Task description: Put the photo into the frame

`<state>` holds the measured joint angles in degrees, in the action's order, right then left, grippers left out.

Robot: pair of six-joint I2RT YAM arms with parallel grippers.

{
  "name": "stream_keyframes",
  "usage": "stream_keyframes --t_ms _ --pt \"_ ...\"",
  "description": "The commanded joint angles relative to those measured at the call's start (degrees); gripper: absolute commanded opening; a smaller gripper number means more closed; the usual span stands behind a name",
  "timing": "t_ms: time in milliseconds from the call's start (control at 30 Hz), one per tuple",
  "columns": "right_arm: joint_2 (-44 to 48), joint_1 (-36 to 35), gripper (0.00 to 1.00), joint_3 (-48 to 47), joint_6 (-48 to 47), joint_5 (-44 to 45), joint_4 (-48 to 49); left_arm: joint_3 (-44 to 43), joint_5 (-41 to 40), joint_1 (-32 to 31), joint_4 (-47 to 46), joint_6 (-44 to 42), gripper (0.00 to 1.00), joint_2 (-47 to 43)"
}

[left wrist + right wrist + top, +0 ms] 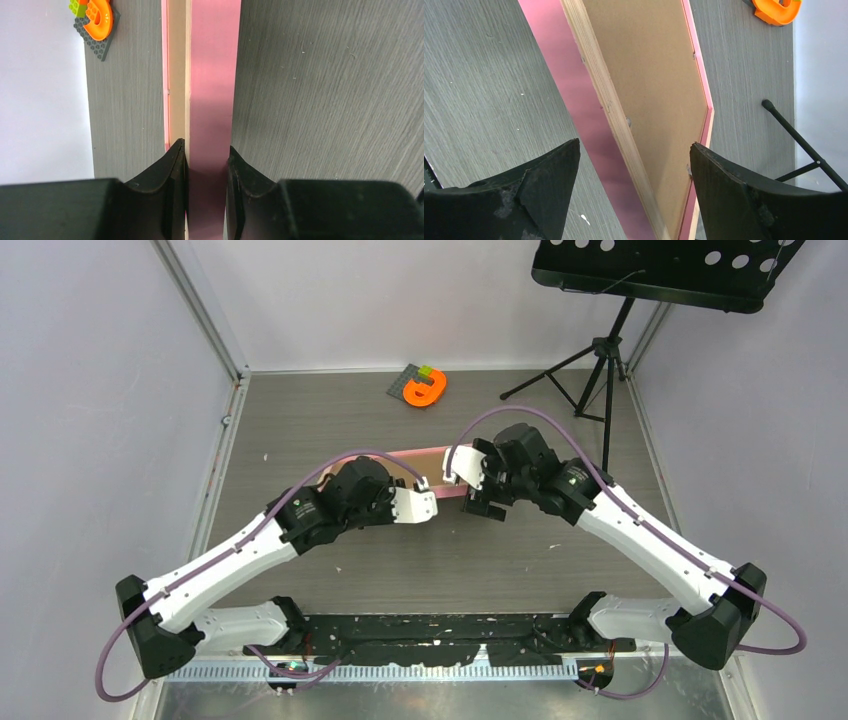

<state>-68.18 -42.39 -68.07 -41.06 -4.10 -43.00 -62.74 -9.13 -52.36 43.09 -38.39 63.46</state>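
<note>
Frame (430,454) is turned up on edge near the middle of the table (300,430). It runs from left to right between the two arms, and the top camera sees a broad band of the tan backing board between pink rims. Whether its lower edge rests on the table cannot be told.

The left gripper (207,165) has its jaws closed to a narrow gap on the frame's left end. One finger (167,172) presses the side with the brown backing board (177,75), and the other presses the pink face.

The right gripper (634,160) is at the frame's right end with its jaws spread wide. The frame passes slantwise between them, backing board up. The left-hand finger (549,172) sits just beside the pink rim. The opposite finger covers the frame's corner, and contact there cannot be told. Small tabs along the inner edge hold the board in place.

The board hides the front of the frame, so the photo cannot be seen.

An orange toy (426,389) on a grey studded plate lies at the far edge of the table. A black music stand (608,355) is at the far right corner.
</note>
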Motion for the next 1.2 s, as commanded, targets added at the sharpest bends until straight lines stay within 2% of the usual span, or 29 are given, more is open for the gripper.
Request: stream_keyframes --t_ms 0,400,467,567,667,800,833,900,967,1033,1100,1167 --pt "1.58 -0.67 0.86 1.73 -2.24 -0.76 6.22 -2.08 3.51 0.86 -1.52 0.92 0.00 -3.22" --pt "0.98 -2.14 0.79 4.29 -3.35 -0.53 10.70 -2.39 6.73 2.17 -0.35 1.98 0.00 -3.89" --pt "0.50 -2.58 0.72 4.16 -3.55 -0.24 10.96 -2.40 6.77 2.30 -0.38 2.09 0.00 -3.83" --pt "-0.06 -3.17 0.54 3.67 -3.73 0.03 10.96 -2.35 6.92 2.58 -0.40 2.17 0.00 -4.00" --pt "-0.23 -3.42 0.41 3.11 -3.98 0.13 10.43 -2.31 7.04 2.85 -0.72 2.40 0.00 -4.32" --pt "-0.20 -3.64 0.20 1.81 -3.95 0.04 9.02 -2.70 7.10 3.29 -0.88 2.62 0.00 -4.41" --pt "-0.15 -3.77 0.12 1.39 -4.02 0.05 8.58 -2.71 6.92 3.38 -1.07 2.62 0.03 -4.45" --pt "0.00 -3.80 0.06 0.93 -4.03 0.07 8.21 -2.34 6.45 3.76 -2.28 2.79 0.30 -4.82" --pt "0.25 -3.83 0.06 0.42 -4.07 -0.10 7.68 -1.81 5.57 4.05 -3.74 2.90 0.61 -5.23" --pt "0.34 -3.88 0.06 -0.17 -4.11 -0.36 7.02 -1.73 4.35 4.31 -5.02 3.02 0.80 -5.57" --pt "0.41 -3.89 0.06 -0.90 -4.05 -0.59 6.15 -1.87 3.13 4.80 -6.02 3.14 0.96 -6.06" --pt "0.37 -3.94 0.06 -1.89 -3.80 -0.95 5.00 -2.45 2.89 5.80 -6.26 3.14 1.00 -6.63"
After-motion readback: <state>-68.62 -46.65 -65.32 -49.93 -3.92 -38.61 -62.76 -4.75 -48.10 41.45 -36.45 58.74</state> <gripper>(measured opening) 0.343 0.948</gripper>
